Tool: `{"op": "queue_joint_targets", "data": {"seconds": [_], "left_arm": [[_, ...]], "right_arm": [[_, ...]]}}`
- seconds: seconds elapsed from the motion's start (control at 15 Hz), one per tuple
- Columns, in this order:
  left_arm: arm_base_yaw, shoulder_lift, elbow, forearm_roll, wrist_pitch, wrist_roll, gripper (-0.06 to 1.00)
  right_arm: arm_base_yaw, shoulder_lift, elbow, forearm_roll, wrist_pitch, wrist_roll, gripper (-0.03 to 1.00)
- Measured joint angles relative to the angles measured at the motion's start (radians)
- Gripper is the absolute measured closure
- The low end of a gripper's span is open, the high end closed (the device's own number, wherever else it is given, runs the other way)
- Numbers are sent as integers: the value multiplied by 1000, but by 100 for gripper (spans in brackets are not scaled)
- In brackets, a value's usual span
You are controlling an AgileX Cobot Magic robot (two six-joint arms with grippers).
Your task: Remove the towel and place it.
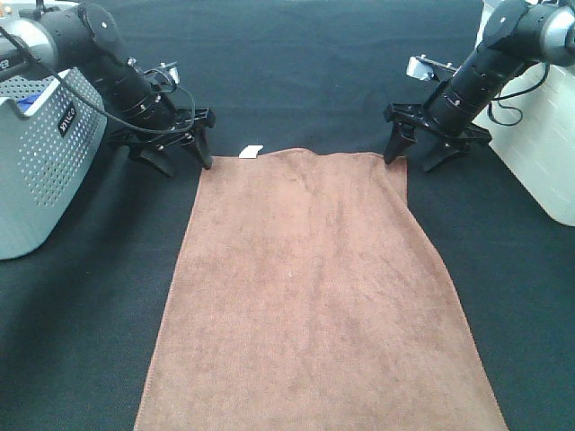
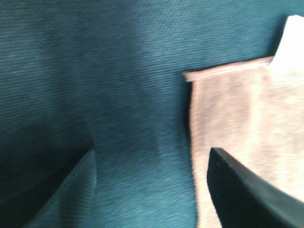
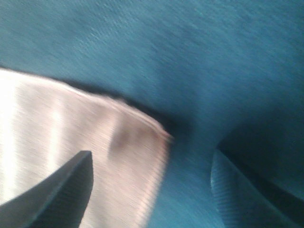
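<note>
Left hand point(image 1: 187, 163) and right hand point(image 1: 409, 163), both spread, straddle corners of one towel point(image 1: 314, 296).

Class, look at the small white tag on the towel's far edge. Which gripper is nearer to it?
Left. The left gripper is open at the towel corner, just beside the white tag. The right gripper is open at the other far corner, across the towel's edge from the tag.

Robot lab setup: black cloth-covered table point(image 1: 305, 54), grey perforated basket point(image 1: 40, 171), white container point(image 1: 539, 153) alongside.
</note>
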Motion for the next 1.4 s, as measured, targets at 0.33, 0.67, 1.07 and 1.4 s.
{"op": "queue_joint_targets", "data": {"seconds": [0.33, 0.67, 1.07, 1.4], "left_arm": [[-51, 4, 0, -53, -1, 11, 31], [-76, 11, 0, -40, -23, -12, 52], [-77, 14, 0, 25, -27, 28, 94], [-81, 17, -34, 87, -30, 29, 94]], "right_arm": [[48, 5, -2, 25, -51, -18, 28], [86, 10, -2, -53, -90, -22, 50], [93, 2, -2, -129, -108, -23, 95], [94, -1, 3, -129, -127, -30, 95]]}}
